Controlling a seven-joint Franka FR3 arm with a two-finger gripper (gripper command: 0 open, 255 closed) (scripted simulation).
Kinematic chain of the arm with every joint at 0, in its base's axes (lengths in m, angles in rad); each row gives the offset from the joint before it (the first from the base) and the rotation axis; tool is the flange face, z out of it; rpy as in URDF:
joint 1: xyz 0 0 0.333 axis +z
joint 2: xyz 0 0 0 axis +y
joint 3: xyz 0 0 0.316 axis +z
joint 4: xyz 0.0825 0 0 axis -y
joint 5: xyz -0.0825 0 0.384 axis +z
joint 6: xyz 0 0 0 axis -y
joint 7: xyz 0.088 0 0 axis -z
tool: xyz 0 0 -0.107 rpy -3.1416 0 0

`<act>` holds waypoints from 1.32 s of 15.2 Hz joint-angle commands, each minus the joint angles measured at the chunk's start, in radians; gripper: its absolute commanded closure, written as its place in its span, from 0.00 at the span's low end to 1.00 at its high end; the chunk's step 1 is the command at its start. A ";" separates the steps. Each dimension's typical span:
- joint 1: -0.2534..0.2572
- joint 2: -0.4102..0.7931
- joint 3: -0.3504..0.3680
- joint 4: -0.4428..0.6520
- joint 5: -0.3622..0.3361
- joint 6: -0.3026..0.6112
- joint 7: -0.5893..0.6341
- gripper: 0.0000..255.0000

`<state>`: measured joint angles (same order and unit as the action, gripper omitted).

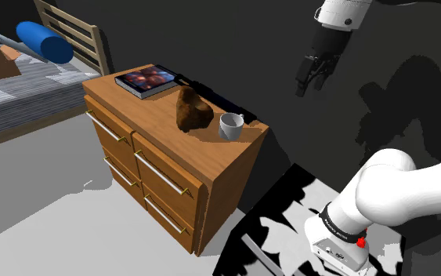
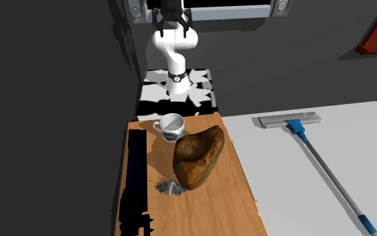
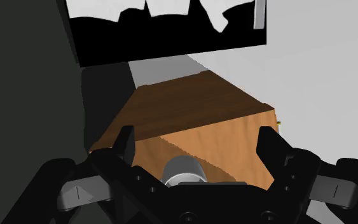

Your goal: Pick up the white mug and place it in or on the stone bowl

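Hanging high in the air off the counter's (image 1: 211,157) near end, the pincer (image 1: 311,85) is wide open w/ nothing betw its fingers. Wrist view agrees: the two black fingers (image 3: 125,141) stand far apart, wood top beyond them. No contact w/ anything yet.

Next out: white mug (image 1: 230,125), upright, mouth up, at the counter end nearest the arm and close to its edge; handle sticks out sideways. Task thing untouched, grasp not begun.

Just beside it, further along the top: the bowl (image 1: 193,110), brown, lumpy, rock-like, a clear hollow visible in its top. Beyond that a book (image 1: 148,80), then the bed (image 1: 23,94) w/ a blue roll (image 1: 45,41).

Risks, as I judge them:
- Mug near the edge, so an off-centre descent or one finger landing first could shove it over the side.
- Small gap betw mug and bowl; a finger coming down on that side may hit the bowl and knock the approach off.
- Round smooth wall plus handle: poor finger alignment could spin or slip the mug.
- Bowl's top looks uneven, so a mug released there may tip or roll off.
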<state>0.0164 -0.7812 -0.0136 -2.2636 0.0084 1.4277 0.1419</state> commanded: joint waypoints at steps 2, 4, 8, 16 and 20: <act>0.000 0.019 0.004 -0.014 0.001 0.034 0.005 0.00; 0.001 0.061 0.013 -0.038 0.003 0.101 0.016 0.00; 0.001 0.159 0.030 -0.068 0.004 0.234 0.037 0.00; -0.002 0.406 0.060 -0.060 -0.005 0.480 0.083 0.00; -0.004 0.547 0.073 -0.021 -0.019 0.585 0.110 0.00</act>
<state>0.0128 -0.2746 0.0555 -2.2977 -0.0063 1.9829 0.2439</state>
